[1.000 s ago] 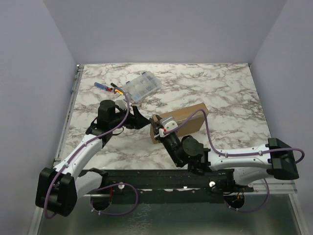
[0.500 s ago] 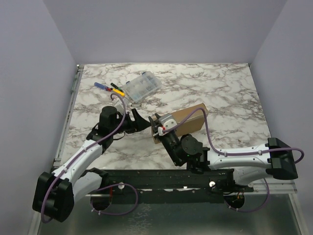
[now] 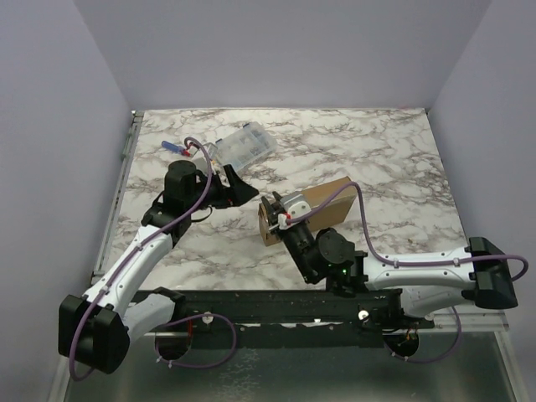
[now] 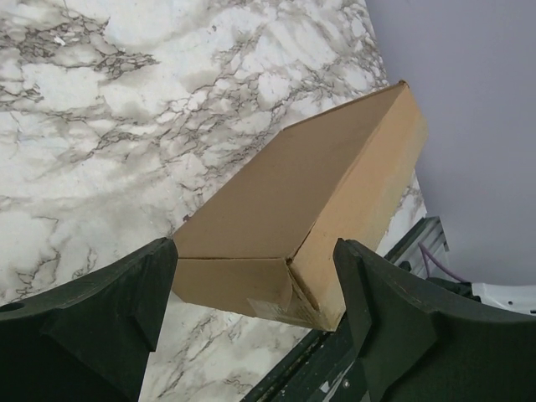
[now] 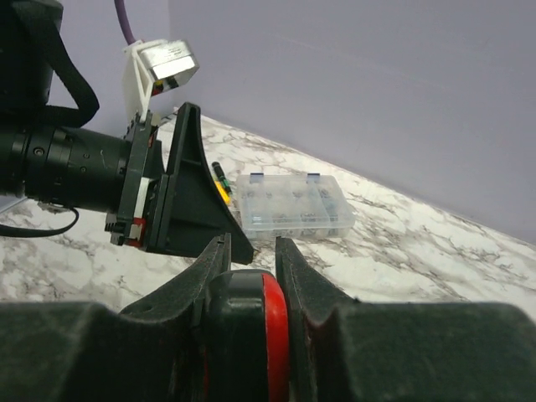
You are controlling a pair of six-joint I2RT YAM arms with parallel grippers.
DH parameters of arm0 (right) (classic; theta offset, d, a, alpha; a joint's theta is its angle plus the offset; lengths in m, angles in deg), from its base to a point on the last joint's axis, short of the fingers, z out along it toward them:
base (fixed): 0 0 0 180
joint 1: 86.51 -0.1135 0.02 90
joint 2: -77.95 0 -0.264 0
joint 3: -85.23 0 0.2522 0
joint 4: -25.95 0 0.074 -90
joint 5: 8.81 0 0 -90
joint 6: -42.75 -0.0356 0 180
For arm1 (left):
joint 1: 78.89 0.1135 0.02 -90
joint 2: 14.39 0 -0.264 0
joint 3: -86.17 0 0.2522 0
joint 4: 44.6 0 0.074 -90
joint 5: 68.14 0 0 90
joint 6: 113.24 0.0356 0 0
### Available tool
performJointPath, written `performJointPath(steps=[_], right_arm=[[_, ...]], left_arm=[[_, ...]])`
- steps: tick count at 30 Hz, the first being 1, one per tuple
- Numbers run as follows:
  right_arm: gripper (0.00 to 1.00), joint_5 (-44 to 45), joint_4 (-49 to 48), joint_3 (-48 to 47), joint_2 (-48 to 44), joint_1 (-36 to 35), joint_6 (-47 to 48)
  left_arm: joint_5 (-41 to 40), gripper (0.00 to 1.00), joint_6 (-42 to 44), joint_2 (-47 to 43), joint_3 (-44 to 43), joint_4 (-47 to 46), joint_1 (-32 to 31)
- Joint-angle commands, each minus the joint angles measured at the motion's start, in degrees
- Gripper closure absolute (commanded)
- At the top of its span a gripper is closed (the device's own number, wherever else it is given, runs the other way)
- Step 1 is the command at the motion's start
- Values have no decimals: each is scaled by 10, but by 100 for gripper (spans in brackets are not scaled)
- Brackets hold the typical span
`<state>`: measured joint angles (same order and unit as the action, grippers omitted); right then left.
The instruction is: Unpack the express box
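Observation:
The express box [image 3: 322, 205], a closed brown cardboard mailer, lies on the marble table right of centre. In the left wrist view the express box [image 4: 318, 193] shows its near corner between my black fingers. My left gripper [image 3: 237, 188] stands open just left of the box and touches nothing; the left gripper [image 4: 254, 251] frames the box end. My right gripper [image 3: 272, 219] sits at the box's near left end. The right gripper [image 5: 251, 251] is shut on a black and red tool [image 5: 251, 322], whose tip is hidden.
A clear plastic compartment case [image 3: 243, 146] lies at the back left, also seen as the case [image 5: 293, 205] beyond my right fingers. Coloured pens [image 3: 177, 148] lie left of it. The metal rail [image 3: 276, 306] runs along the table's near edge.
My left gripper has opened wider and risen a little. The right arm has shifted slightly right; the tool stays gripped.

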<state>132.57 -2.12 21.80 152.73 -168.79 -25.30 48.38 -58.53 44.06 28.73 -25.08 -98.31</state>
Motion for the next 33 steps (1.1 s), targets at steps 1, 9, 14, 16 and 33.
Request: performJointPath(steps=[1, 9, 14, 16, 33], right_arm=[[99, 55, 27, -17, -39, 4, 20], [99, 112, 139, -5, -140, 63, 2], [99, 132, 308, -43, -209, 192, -106], [99, 117, 362, -44, -242, 252, -156], [99, 38, 685, 5, -280, 448, -501]], left_arm=[[42, 16, -6, 23, 2, -49, 1], [78, 11, 27, 56, -42, -69, -2], [45, 5, 97, 80, -98, -59, -61], [-3, 4, 151, 97, -130, -23, -110], [-138, 1, 326, 329, -374, 123, -296]])
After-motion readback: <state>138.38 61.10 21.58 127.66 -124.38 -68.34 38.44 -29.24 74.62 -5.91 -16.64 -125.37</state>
